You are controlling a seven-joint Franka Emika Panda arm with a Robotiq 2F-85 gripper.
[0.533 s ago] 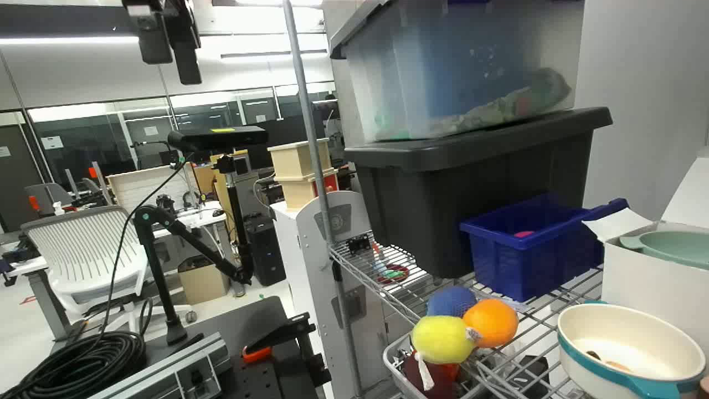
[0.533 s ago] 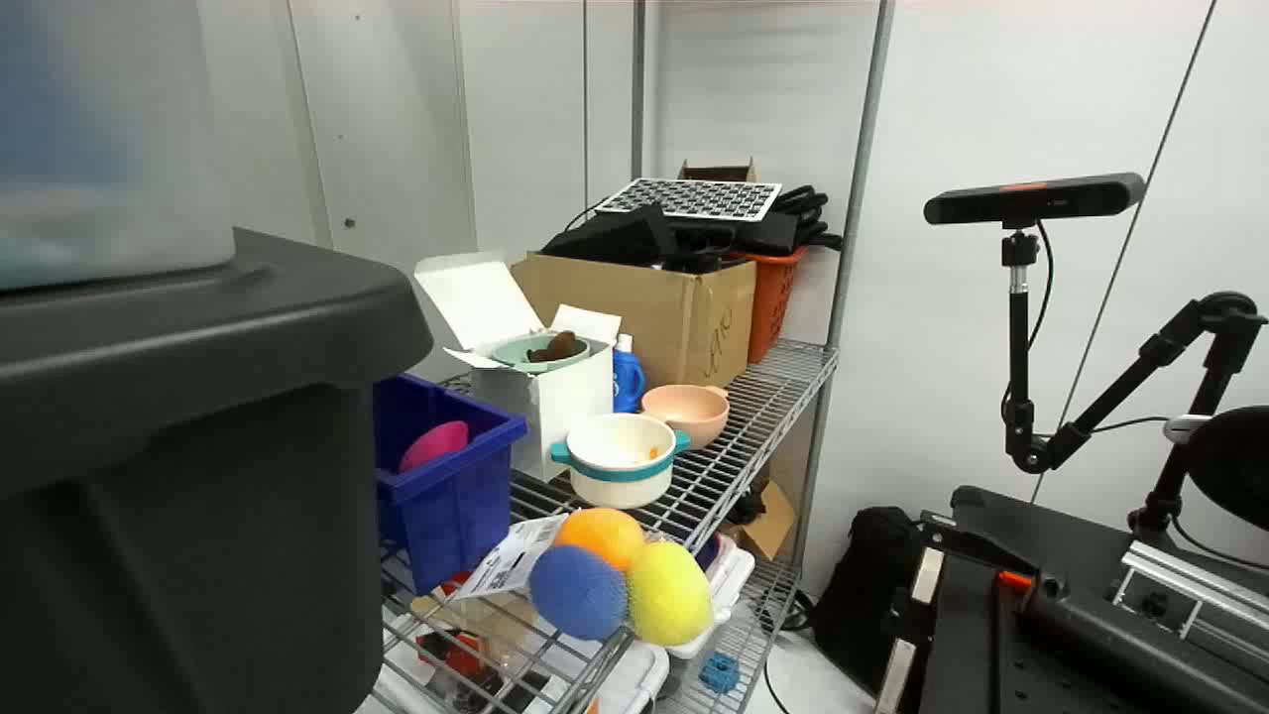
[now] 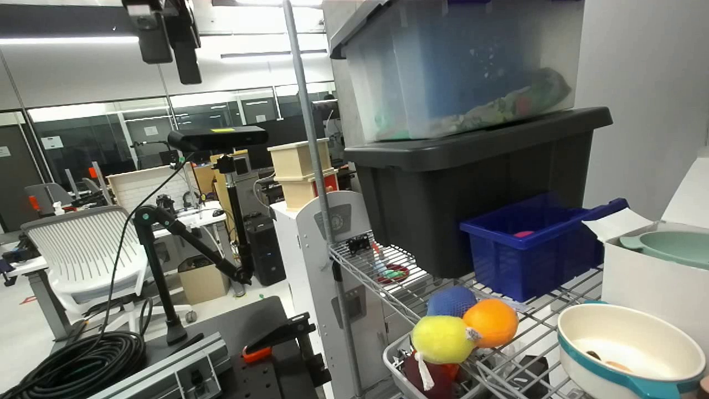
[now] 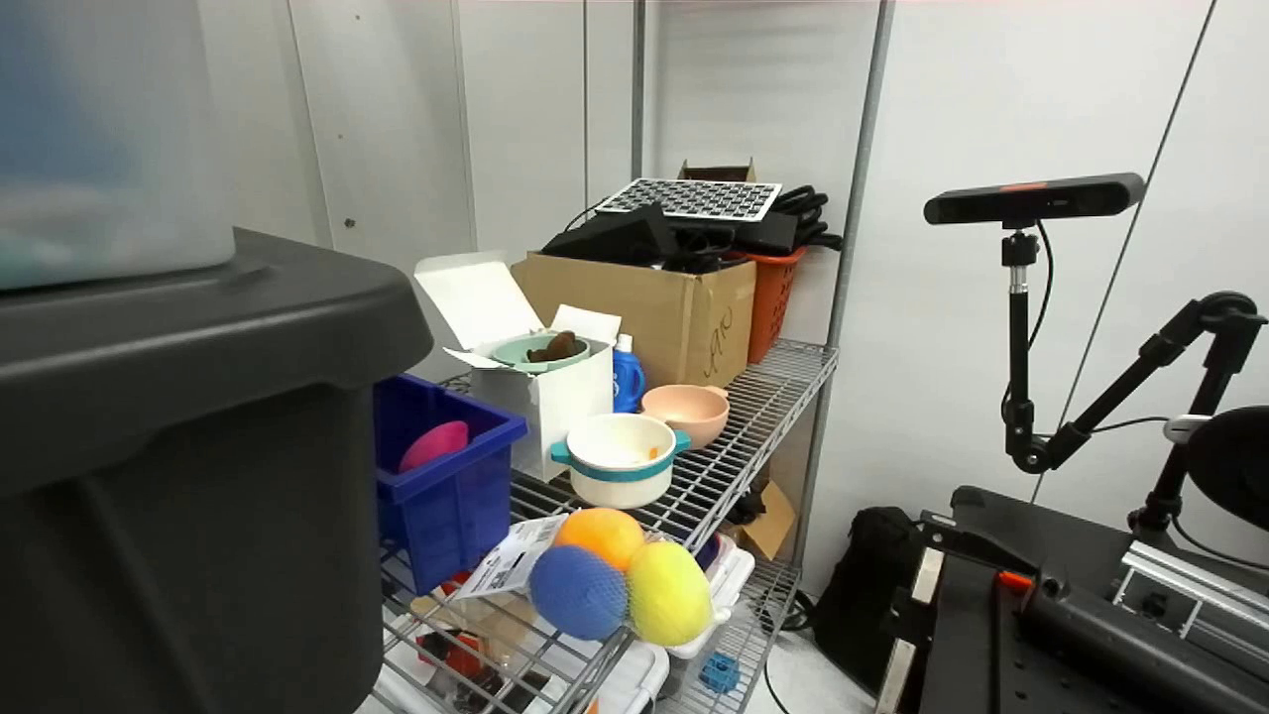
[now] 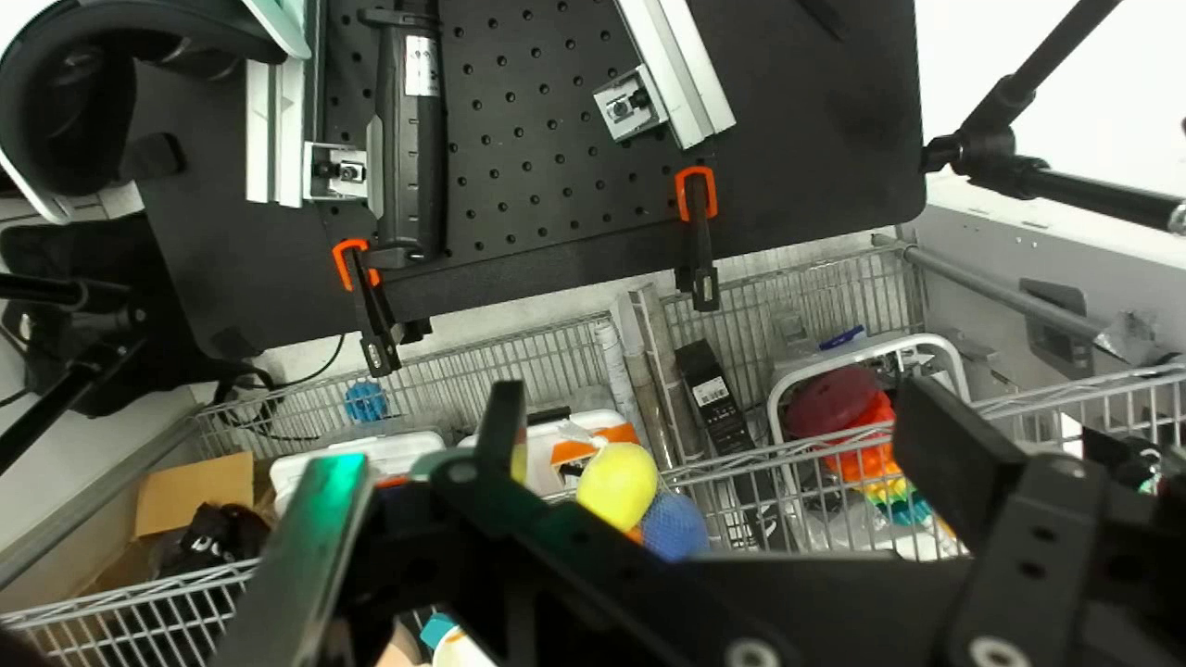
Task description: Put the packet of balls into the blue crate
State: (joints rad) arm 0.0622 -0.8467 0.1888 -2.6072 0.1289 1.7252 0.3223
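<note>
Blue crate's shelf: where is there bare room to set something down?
Bare wire shelf shows between the peach bowl, cardboard box, upright post and front edge. Crowded: the stretch with dark bin, blue crate, white box, cream pot and packet of balls.

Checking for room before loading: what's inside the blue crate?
Inside the blue crate, a pink object shows partly in both exterior views. The crate itself covers its lower interior, so anything else down there can't be seen.
</note>
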